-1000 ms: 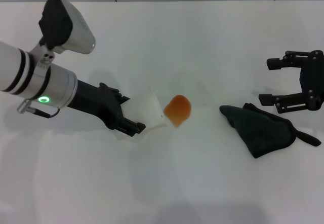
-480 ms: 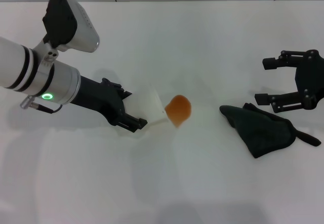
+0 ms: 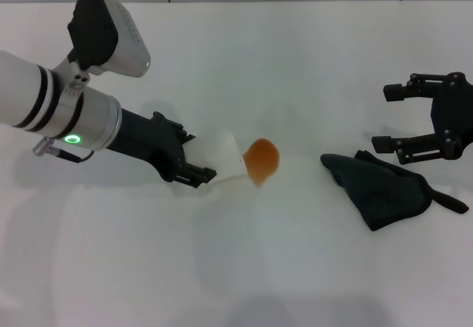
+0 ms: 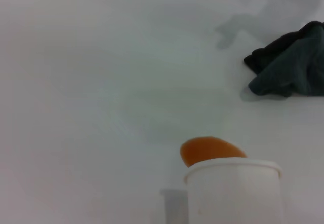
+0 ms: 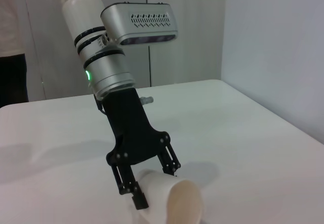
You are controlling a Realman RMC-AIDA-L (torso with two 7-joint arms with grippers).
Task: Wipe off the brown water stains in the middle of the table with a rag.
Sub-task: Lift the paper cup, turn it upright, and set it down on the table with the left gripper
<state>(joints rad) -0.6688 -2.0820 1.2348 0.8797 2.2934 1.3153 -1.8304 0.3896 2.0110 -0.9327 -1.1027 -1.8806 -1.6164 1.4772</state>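
Observation:
The brown water stain [image 3: 261,160] is a rounded orange-brown blotch in the middle of the white table [image 3: 281,61]. My left gripper [image 3: 194,163] is closing on a white paper cup [image 3: 220,158], which is tipped on its side with its mouth next to the stain. The dark green-black rag [image 3: 384,189] lies crumpled to the right of the stain. My right gripper [image 3: 383,118] is open and hovers just above and behind the rag, apart from it. The left wrist view shows the cup [image 4: 235,191], the stain [image 4: 210,149] and the rag [image 4: 291,69]. The right wrist view shows the left gripper [image 5: 152,186] around the cup [image 5: 172,203].
A wall with pale panels runs along the table's far edge [image 3: 281,1]. The left arm's silver and white body [image 3: 66,112] reaches over the left part of the table.
My left gripper has moved a little toward the stain and away from me with the cup. My right gripper has shifted slightly to the left. The rag and stain have not moved.

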